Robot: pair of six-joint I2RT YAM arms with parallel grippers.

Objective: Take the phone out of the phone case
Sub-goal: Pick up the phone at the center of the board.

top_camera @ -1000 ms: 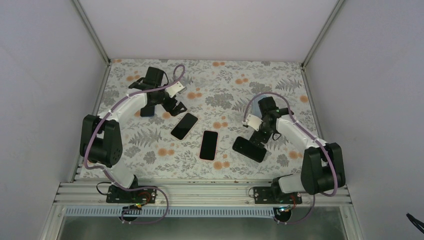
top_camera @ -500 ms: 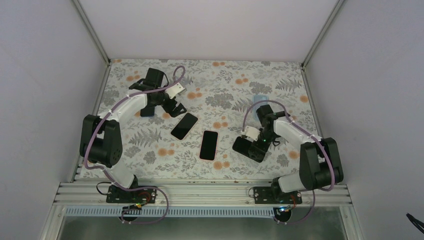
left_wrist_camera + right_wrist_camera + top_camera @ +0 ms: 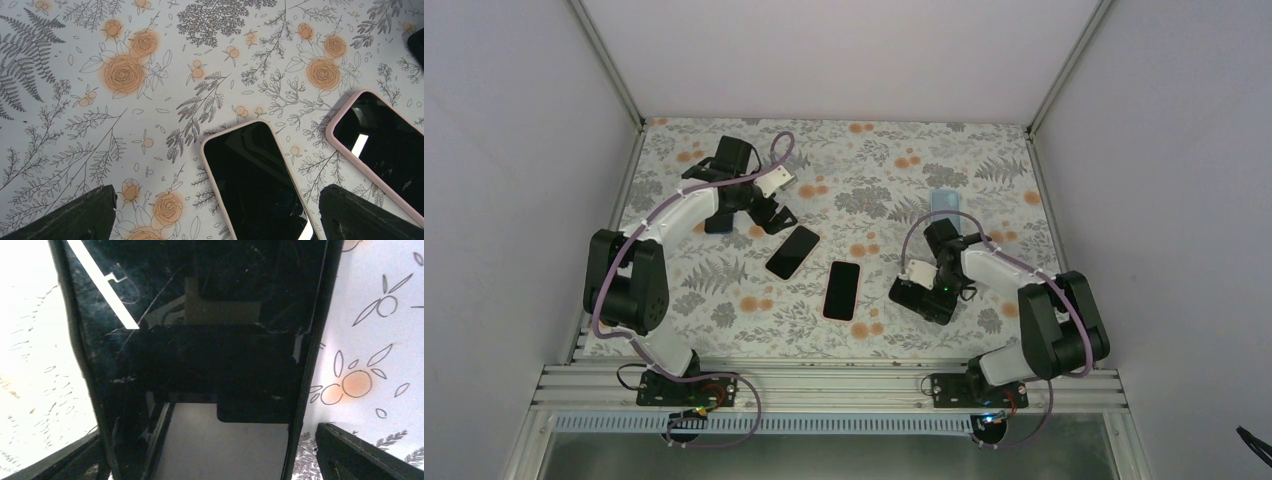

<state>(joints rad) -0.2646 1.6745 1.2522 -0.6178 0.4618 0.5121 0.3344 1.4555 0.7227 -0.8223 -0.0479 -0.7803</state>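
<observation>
A phone in a black case (image 3: 922,298) lies at the right of the table and fills the right wrist view (image 3: 200,340). My right gripper (image 3: 921,284) is low over it, open, with its fingers (image 3: 367,455) either side of the phone's long edges; its midpoint (image 3: 210,460) is over the screen. Two phones in pink cases lie mid-table, one (image 3: 792,251) (image 3: 257,182) and the other (image 3: 842,290) (image 3: 385,145). My left gripper (image 3: 769,212) (image 3: 215,220) is open and empty, above the table, just behind the nearer pink phone.
A light blue case (image 3: 943,202) lies behind the right arm. A dark blue object (image 3: 716,223) lies under the left arm's forearm. The floral mat (image 3: 754,310) ends at side rails and a metal frame at the front.
My right gripper has moved forward and come down over the black-cased phone, uncovering the light blue case behind it. The left arm has not moved.
</observation>
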